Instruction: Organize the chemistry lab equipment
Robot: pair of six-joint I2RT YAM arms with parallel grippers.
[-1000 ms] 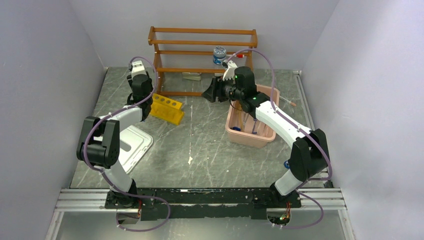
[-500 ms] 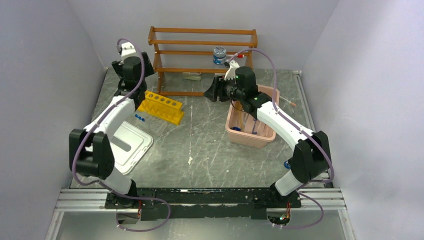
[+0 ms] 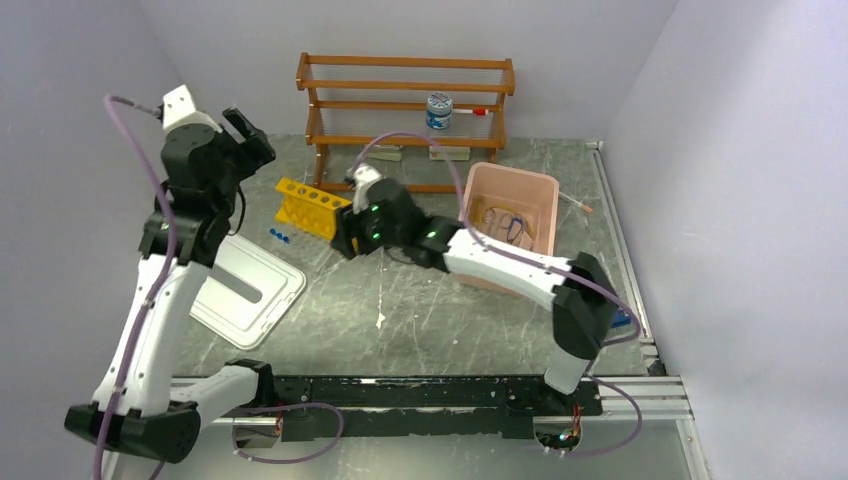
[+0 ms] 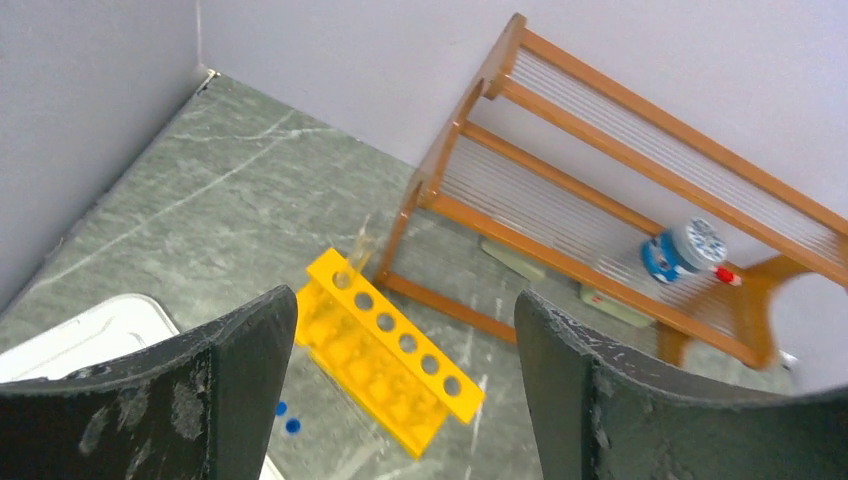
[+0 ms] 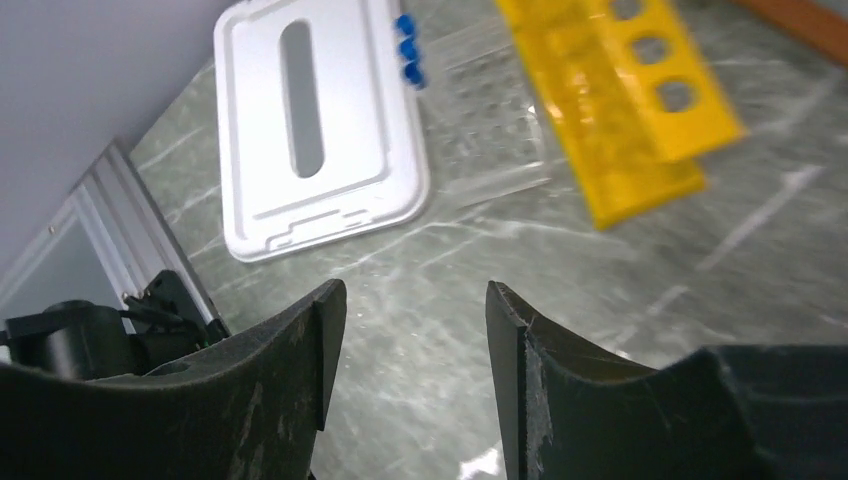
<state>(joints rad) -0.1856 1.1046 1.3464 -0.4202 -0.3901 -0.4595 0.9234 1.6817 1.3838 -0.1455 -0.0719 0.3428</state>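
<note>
The yellow plastic test-tube rack [image 3: 312, 207] sits on the grey tabletop [image 3: 420, 300] before the wooden shelf [image 3: 405, 90], with small clear blue-capped tubes [image 3: 279, 236] just beside it. The left end effector [image 4: 405, 300] hangs above, its jaws wide apart and empty. The right end effector [image 5: 415, 300] is near the rack's end — jaws parted, holding nothing.

My overhead view sits above and behind the arm bases, looking down and forward over the whole tabletop [image 3: 420, 300]. The left wrist view is high up, peering past the left end effector [image 4: 405, 310] down toward the far-left corner. The right wrist view hangs well above the surface, facing leftward past the right end effector [image 5: 415, 295]. All three share the yellow rack [image 3: 312, 207]. Overhead and left wrist also share the wooden shelf [image 3: 404, 63].
</note>
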